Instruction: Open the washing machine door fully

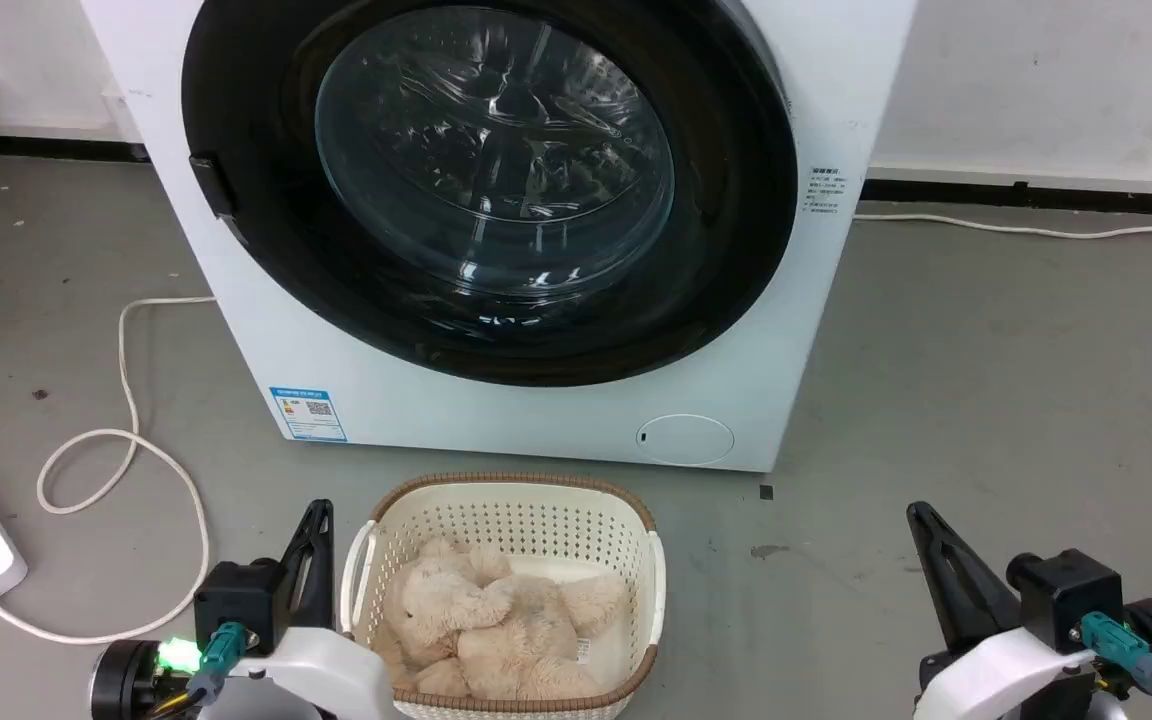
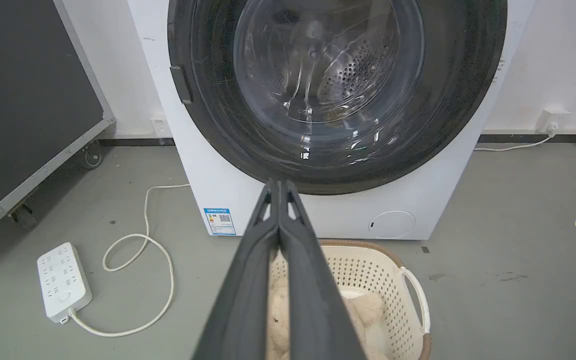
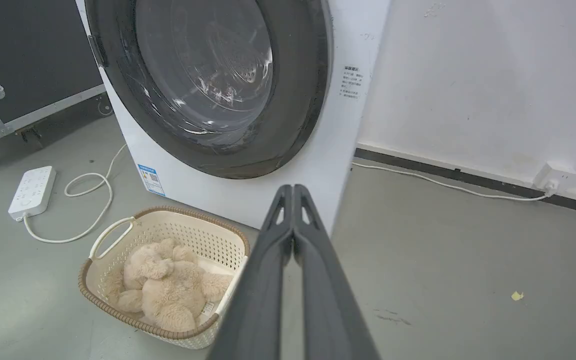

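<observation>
This looks like a plain test room or lab rather than a home laundry. A washer (image 1: 536,420) stands on a bare grey floor (image 1: 986,400) against a scuffed white wall (image 3: 468,75) with black skirting (image 3: 468,177). A power strip (image 2: 63,280) lies loose on the floor, and a black wheeled flight case (image 2: 23,90) is parked beside the washer.

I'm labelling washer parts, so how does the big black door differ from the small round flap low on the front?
The washing machine door is glossy black with a clear glass centre; the flap is plain white like the cabinet. The door spans nearly the machine's width; the flap is small. The door fills most of the front; the flap sits low, near the floor. Both are round and shut.
</observation>
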